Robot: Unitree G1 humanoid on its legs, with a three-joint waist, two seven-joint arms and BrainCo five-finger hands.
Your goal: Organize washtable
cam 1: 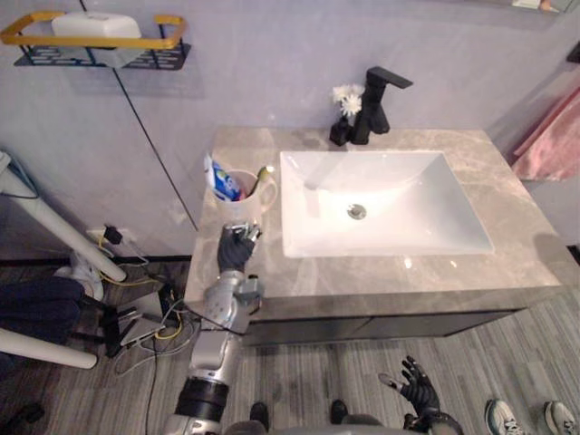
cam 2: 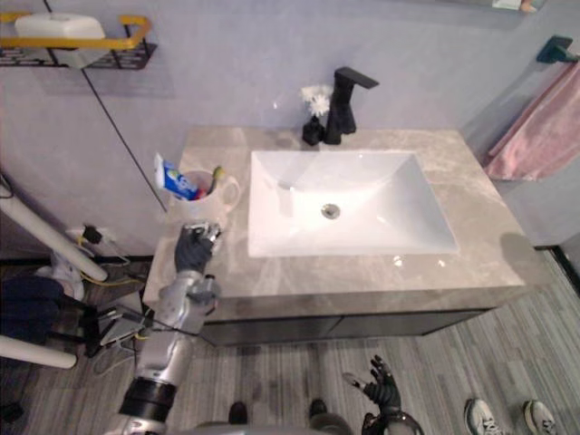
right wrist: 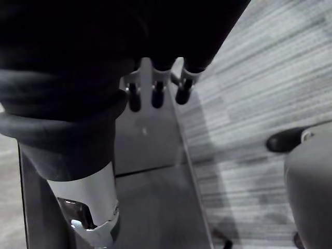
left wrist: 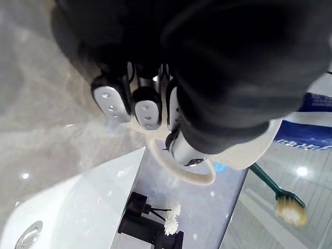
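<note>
Left hand (cam 1: 236, 249) reaching at cup (cam 1: 243, 201) on surface's (cam 1: 507, 245) left end, fingers closed. Risk: fingers nudging the top-heavy cup, spilling toothpaste (cam 1: 222, 178) and toothbrush (cam 1: 261, 174) toward sink (cam 1: 399, 217). Right hand (cam 1: 419, 388) hanging low, fingers spread.

One cup (cam 1: 243, 196) at the left, one tube (cam 1: 222, 179) and one toothbrush (left wrist: 272, 188) in it, one sink (cam 1: 412, 192), one black faucet (cam 1: 376, 104), one bunch of white flowers (cam 1: 348, 98) far, one wall shelf (cam 1: 91, 42), one pink towel (cam 1: 553, 145) right, two white shoes (cam 1: 507, 419) near right.
</note>
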